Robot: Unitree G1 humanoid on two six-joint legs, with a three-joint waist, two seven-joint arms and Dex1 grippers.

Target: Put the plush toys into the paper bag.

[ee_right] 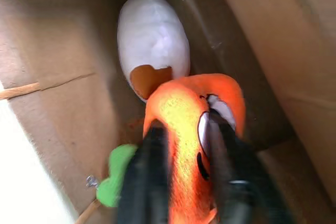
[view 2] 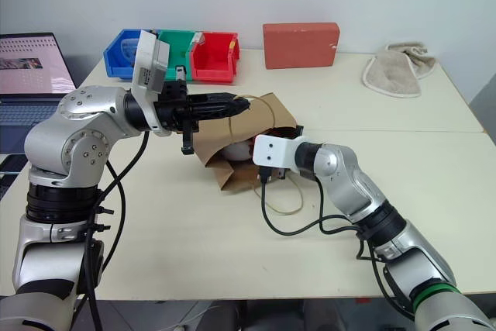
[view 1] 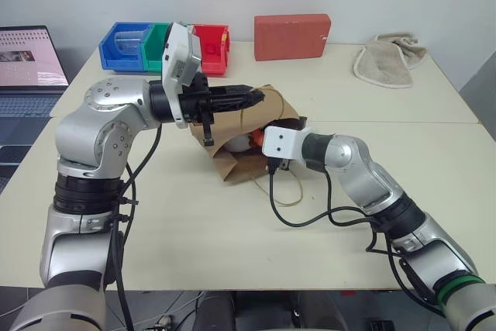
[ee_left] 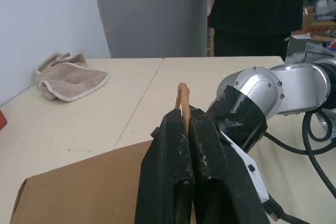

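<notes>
From the head views, the left gripper (view 1: 252,98) is pinching the upper edge of the brown kraft paper bag (view 1: 232,162) lying on the table, while the right gripper (view 2: 273,170) is reaching into its mouth. In the left wrist view, the 2 black fingers (ee_left: 176,182) are pressing together on that edge. In the right wrist view, the right fingers are flanking the orange carrot plush (ee_right: 184,129) inside the bag, beside the white egg plush (ee_right: 152,51); I cannot tell whether they are gripping it.

Fingers (ee_right: 181,182) astride carrot toy (ee_right: 184,114), egg toy (ee_right: 152,40) beyond, inside paper bag (ee_right: 58,51).
</notes>
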